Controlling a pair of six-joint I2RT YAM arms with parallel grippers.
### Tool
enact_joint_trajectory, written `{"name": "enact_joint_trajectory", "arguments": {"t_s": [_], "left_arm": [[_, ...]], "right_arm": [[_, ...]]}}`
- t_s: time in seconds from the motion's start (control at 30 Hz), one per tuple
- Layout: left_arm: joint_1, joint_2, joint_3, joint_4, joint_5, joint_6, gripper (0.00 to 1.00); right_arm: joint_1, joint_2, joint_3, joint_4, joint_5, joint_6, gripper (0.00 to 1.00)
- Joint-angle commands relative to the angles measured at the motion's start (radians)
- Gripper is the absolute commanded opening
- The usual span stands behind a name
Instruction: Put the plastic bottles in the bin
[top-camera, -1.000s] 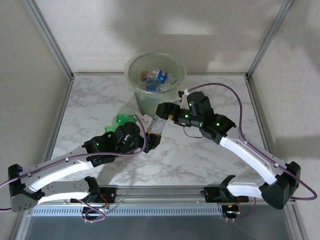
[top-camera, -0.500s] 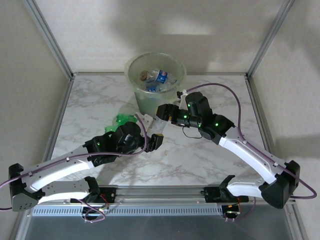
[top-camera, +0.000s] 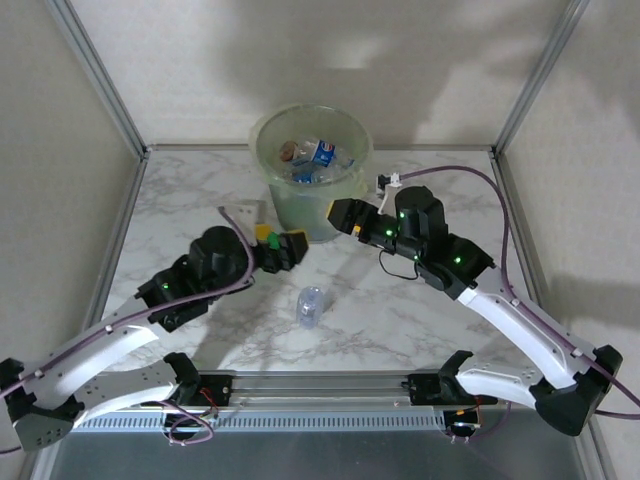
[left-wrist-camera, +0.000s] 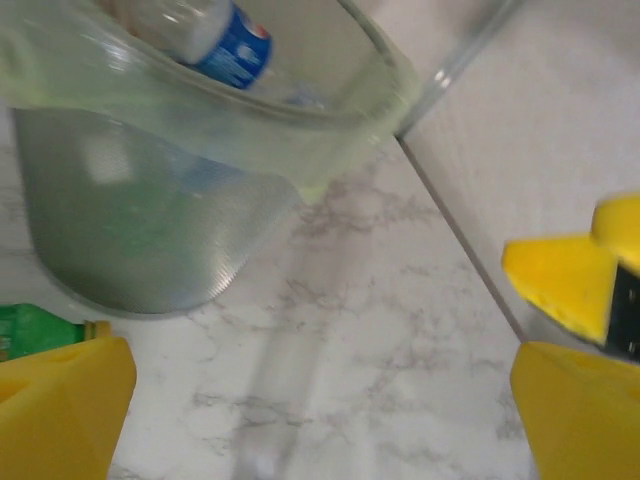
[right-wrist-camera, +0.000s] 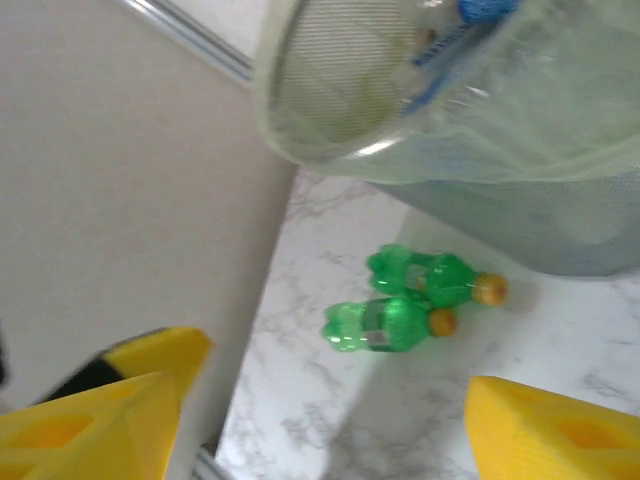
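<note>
Swung apart since a second ago: left hand (top-camera: 280, 246) back toward the left, right hand (top-camera: 338, 213) up beside the bin (top-camera: 290, 205). Gone from between them and now loose on the worktop (top-camera: 380, 325): clear bottle (top-camera: 311, 305), apparently lying between the two arms, well short of the bin.

Left hand wide open, nothing in it; yellow fingers (left-wrist-camera: 60, 400) far apart in the wrist view, bare marble between. Right hand likewise open and empty, fingers (right-wrist-camera: 560, 430) spread.

Further out, two green bottles (right-wrist-camera: 425, 277) side by side on the worktop near the bin's base. Beyond them the bin at the back edge, several bottles already inside, among them a blue-labelled bottle (left-wrist-camera: 228, 42).

Probably a fresh grasp of the clear bottle next. To do it well:
- Come down from above with one hand only.
- Turn the wrist so the fingers straddle the body across its length.
- Close at mid-body, not on the cap, and gently; thin round plastic likely to roll or squirt out.
- Lift above the rim before crossing.
- Let go only once over the mouth.
- Keep the other arm back from the bin to avoid a knock.
</note>
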Motion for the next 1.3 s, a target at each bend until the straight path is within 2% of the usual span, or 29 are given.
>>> {"name": "enact_joint_trajectory", "arguments": {"t_s": [0.0,0.17,0.33,0.37,0.57,0.67,0.77,0.83,0.87,1.0,1.27], "left_arm": [[0.048,-0.023,-0.048,-0.014,0.055,-0.086,0.94],[0.102,-0.007,-0.094,-0.025,0.098,-0.173,0.89],[0.173,0.003,-0.156,-0.002,0.143,-0.277,0.86],[0.19,0.002,-0.165,0.005,0.151,-0.293,0.86],[0.238,0.004,-0.188,0.032,0.184,-0.319,0.85],[0.245,0.008,-0.189,0.025,0.181,-0.324,0.85],[0.261,0.008,-0.196,-0.002,0.159,-0.334,0.85],[0.286,0.003,-0.208,-0.025,0.148,-0.353,0.85],[0.305,-0.004,-0.22,-0.031,0.155,-0.367,0.84],[0.385,-0.048,-0.286,-0.039,0.203,-0.414,0.84],[0.576,-0.087,-0.377,0.023,0.38,-0.542,0.82]], "right_arm": [[0.002,0.023,-0.095,-0.125,0.098,-0.014,0.8],[0.105,0.058,-0.177,-0.208,0.137,-0.003,0.87],[0.324,0.146,-0.156,-0.285,0.202,-0.004,0.93],[0.353,0.165,-0.138,-0.326,0.232,0.011,0.97],[0.401,0.162,-0.098,-0.466,0.335,0.099,0.99],[0.43,0.129,-0.061,-0.466,0.361,0.094,0.99],[0.483,0.15,-0.04,-0.379,0.288,0.012,0.99],[0.52,0.226,-0.032,-0.311,0.172,-0.051,0.99],[0.558,0.286,-0.011,-0.3,0.152,-0.083,0.99],[0.664,0.497,0.083,-0.296,0.154,-0.246,0.99],[0.695,0.709,0.28,-0.334,0.218,-0.57,0.99]]}}
